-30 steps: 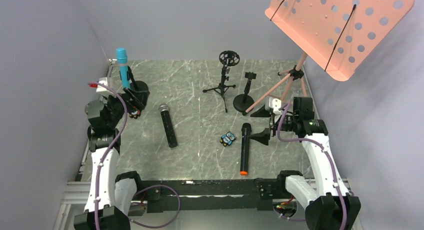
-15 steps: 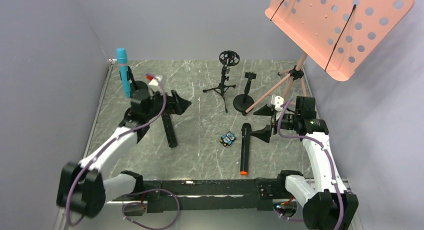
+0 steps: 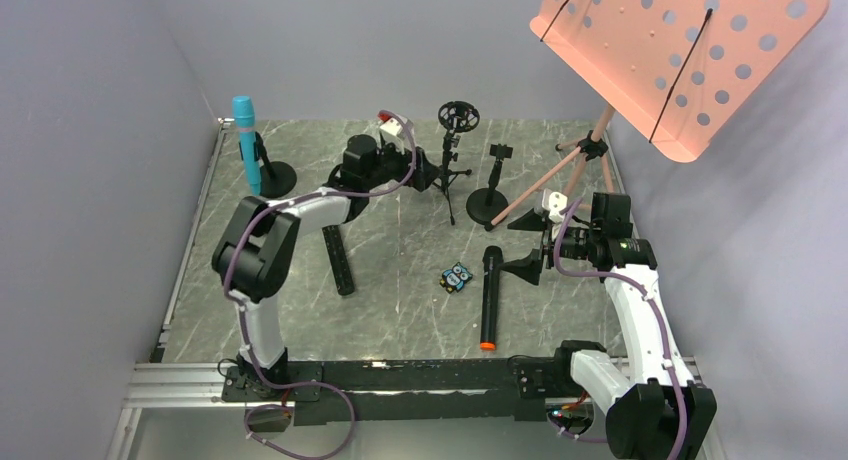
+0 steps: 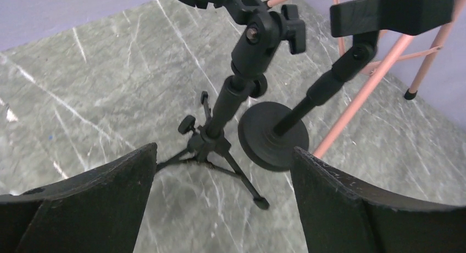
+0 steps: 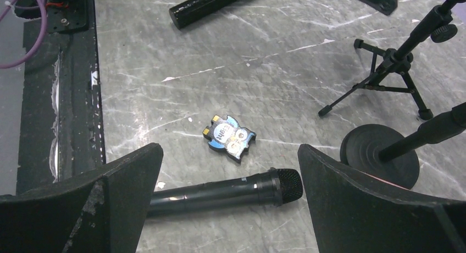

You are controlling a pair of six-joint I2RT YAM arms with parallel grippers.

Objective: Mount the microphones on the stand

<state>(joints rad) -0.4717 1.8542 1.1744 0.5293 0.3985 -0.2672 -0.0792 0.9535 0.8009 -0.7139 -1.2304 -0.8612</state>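
Now the blue mic [image 3: 245,140] stands up in its round stand [image 3: 274,177], so that one looks done. Two black mics lie flat on the table [image 3: 400,315], likely waiting their turn. The plain mic [image 3: 340,262] lies by the left arm. The orange-ring mic [image 3: 489,298] lies beside the owl [image 3: 457,277].

The left gripper [image 4: 222,151] points at the tripod stand [image 4: 242,82]. Its jaws are wide and hold nothing. The right gripper [image 5: 229,148] hangs over the orange-ring mic, also wide and holding nothing, maybe ready to grab it.
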